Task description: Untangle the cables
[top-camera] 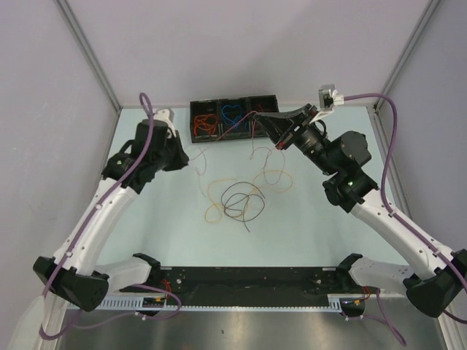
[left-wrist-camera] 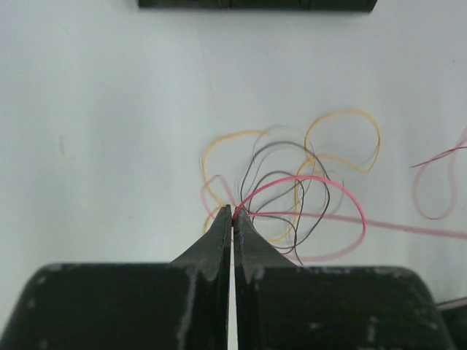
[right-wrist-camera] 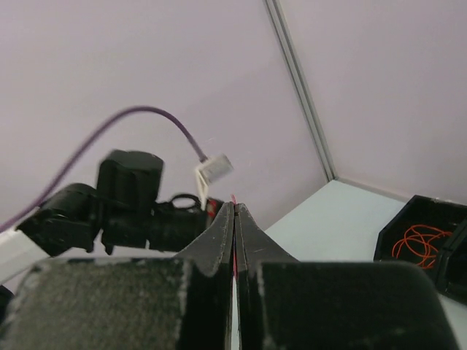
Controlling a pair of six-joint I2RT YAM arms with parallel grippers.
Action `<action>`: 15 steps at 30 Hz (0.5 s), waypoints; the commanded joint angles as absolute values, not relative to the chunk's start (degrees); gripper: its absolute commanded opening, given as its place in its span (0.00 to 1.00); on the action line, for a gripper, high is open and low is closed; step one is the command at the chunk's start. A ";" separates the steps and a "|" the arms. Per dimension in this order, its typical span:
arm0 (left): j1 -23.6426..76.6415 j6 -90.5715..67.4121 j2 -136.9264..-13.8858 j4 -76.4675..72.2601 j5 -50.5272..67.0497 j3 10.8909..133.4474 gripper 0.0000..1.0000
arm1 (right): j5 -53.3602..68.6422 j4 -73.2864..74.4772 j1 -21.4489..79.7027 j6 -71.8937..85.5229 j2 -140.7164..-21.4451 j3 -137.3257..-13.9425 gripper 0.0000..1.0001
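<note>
From above, the cables (top-camera: 241, 193) lie tangled on open table (top-camera: 168, 226), well short of the far-edge tray (top-camera: 233, 120). Left wrist: the left gripper (left-wrist-camera: 233, 213) pinches the red cable (left-wrist-camera: 321, 179), tray beyond; right wrist: the right gripper (right-wrist-camera: 234, 208) clamps red cable left of the tray.

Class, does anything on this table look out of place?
A knot of thin orange-yellow and black cables lies mid-table, outside the black divided tray at the far edge holding coiled cables. The left hand pinches a thin red cable.
</note>
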State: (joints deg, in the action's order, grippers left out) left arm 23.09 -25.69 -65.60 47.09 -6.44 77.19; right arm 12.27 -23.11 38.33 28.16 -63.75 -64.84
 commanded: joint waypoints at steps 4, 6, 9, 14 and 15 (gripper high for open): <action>26.53 -29.88 -66.09 37.89 3.08 69.78 0.01 | 10.81 -21.09 37.97 26.37 -62.58 -67.59 0.00; 27.68 -29.27 -66.97 37.79 3.16 70.92 0.06 | 10.72 -20.92 37.97 26.37 -62.58 -67.59 0.00; 28.39 -27.69 -67.76 40.77 2.29 73.73 0.49 | 10.81 -21.00 37.97 26.45 -62.84 -67.59 0.00; 28.39 -25.23 -65.83 44.99 -5.00 77.51 0.79 | 11.34 -20.74 37.97 26.63 -62.93 -67.76 0.00; 28.30 -24.88 -64.79 45.52 -5.62 78.39 0.79 | 11.51 -20.74 37.97 26.80 -63.02 -67.76 0.00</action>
